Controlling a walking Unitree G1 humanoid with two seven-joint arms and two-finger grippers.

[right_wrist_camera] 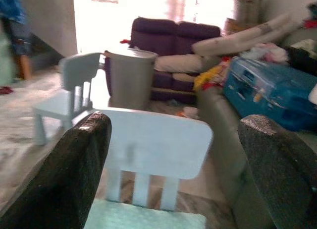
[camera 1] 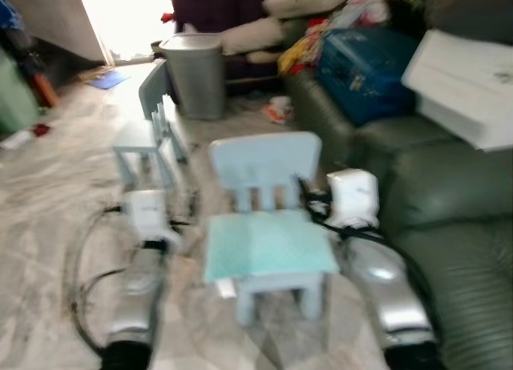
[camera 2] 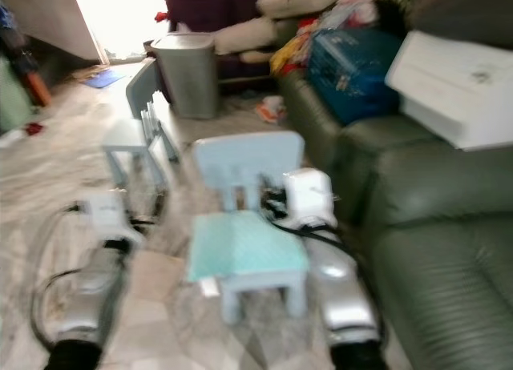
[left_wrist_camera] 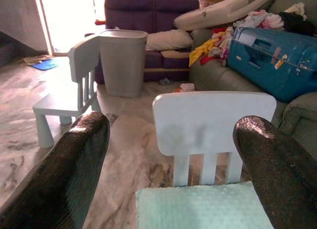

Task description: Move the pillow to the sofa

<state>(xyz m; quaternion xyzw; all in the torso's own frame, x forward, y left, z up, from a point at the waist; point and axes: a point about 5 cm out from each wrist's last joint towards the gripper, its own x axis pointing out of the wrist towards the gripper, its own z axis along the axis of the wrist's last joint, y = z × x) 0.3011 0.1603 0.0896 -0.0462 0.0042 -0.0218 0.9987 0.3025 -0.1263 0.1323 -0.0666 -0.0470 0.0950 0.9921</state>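
Beyond both open claws, pillow (left_wrist_camera: 169, 39) far off.

The small chair (camera 1: 268, 226) looks like smooth matt pale-blue plastic, and its seat carries a dimpled, textured mint pad (left_wrist_camera: 203, 206). Beside the chair, the green sofa (camera 1: 457, 218) has a leather-like skin with a soft sheen and ribbed seams. Under the chair, the floor (camera 1: 48, 210) is polished, veined marble-look stone. Beyond the chair, the bin (camera 1: 195, 74) is matt grey plastic. The arms (camera 1: 389, 294) flanking the chair are glossy silver metal. The left pincer (left_wrist_camera: 171, 154) fingers (left_wrist_camera: 74, 174) look rough, grainy black.
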